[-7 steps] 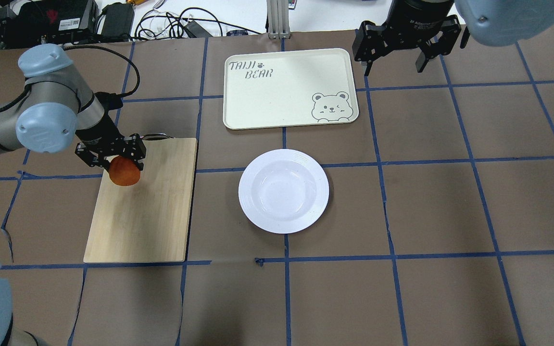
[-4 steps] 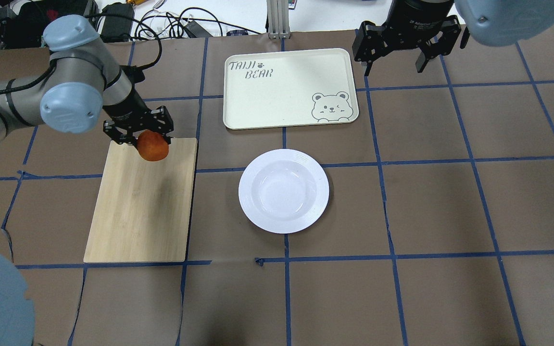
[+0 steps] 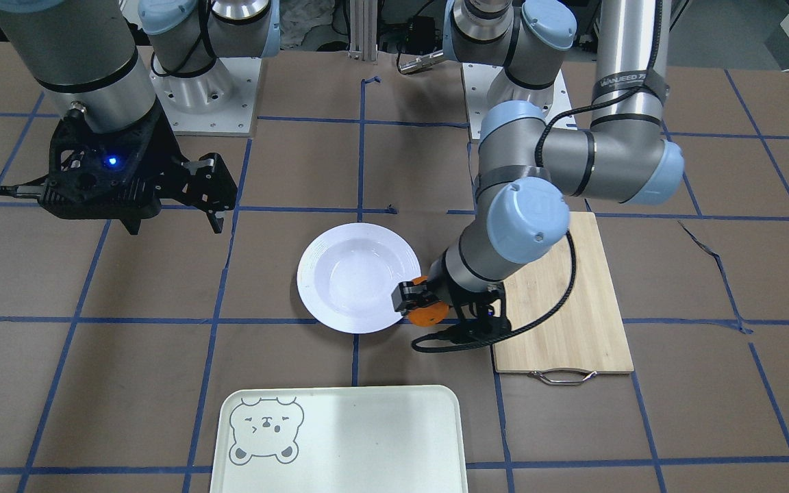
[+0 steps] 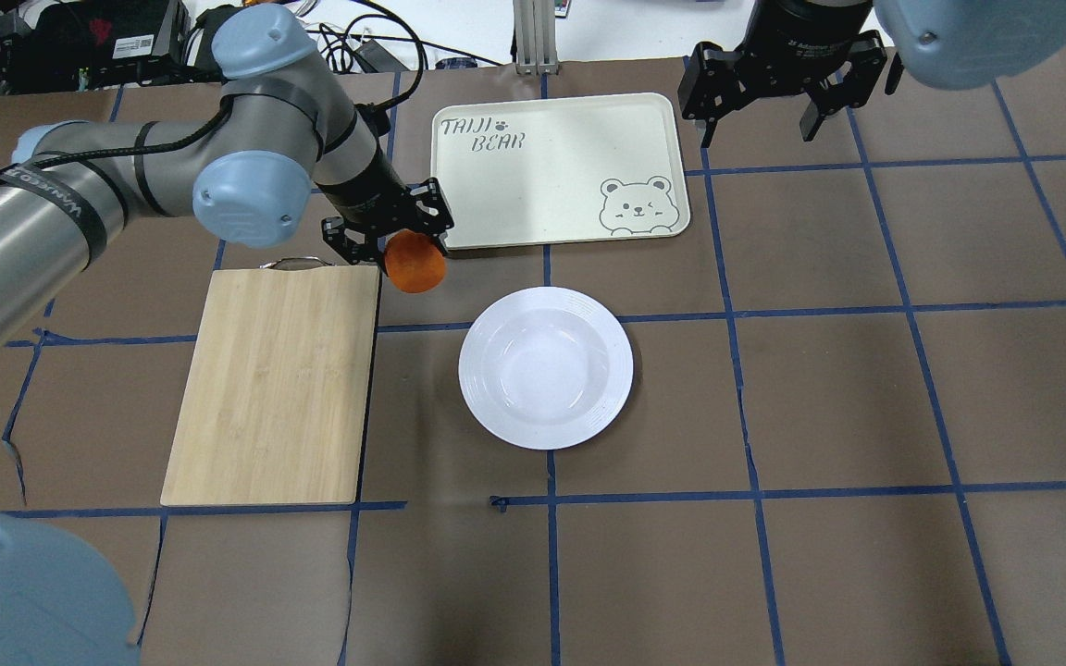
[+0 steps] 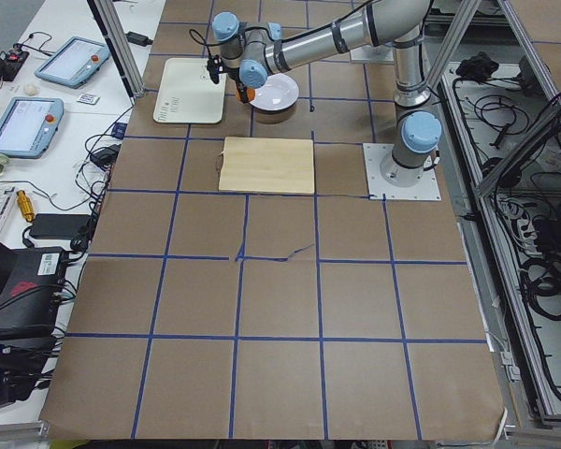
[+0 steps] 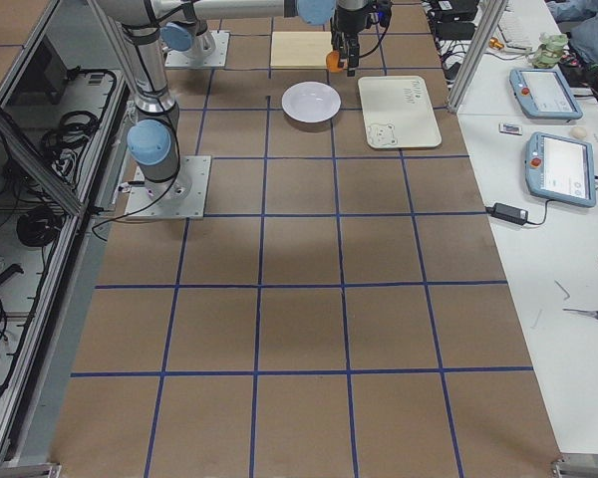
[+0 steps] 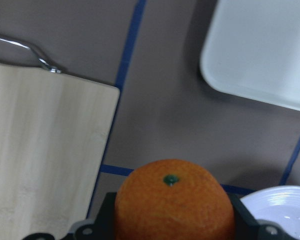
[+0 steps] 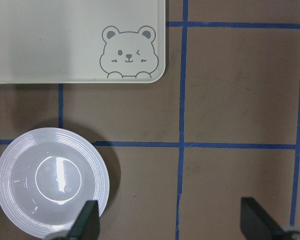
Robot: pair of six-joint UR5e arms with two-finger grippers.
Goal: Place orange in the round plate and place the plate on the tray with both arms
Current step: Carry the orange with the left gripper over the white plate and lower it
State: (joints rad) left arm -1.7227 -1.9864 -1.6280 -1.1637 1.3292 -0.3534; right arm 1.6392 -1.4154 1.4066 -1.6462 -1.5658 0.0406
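Left end effector (image 4: 403, 248) grasping orange (image 4: 416, 265), held above bench (image 4: 866, 388) between cutting board (image 4: 274, 388) and round plate (image 4: 487, 407), near tray (image 4: 551, 176). Right end effector (image 4: 759, 129) released, just right of tray.

A metal-handled bamboo cutting board (image 4: 274, 384) lies flat on the brown, blue-taped table (image 4: 866, 416).

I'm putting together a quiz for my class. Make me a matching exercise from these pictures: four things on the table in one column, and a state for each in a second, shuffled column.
Column one:
1. orange
2. plate
3. tray
4. cutting board

Column two:
A. bear drawing in one corner
B. gripped in the left hand
C. white, round, empty
D. metal handle at one end, nothing on it

Pairs: 1-B, 2-C, 3-A, 4-D
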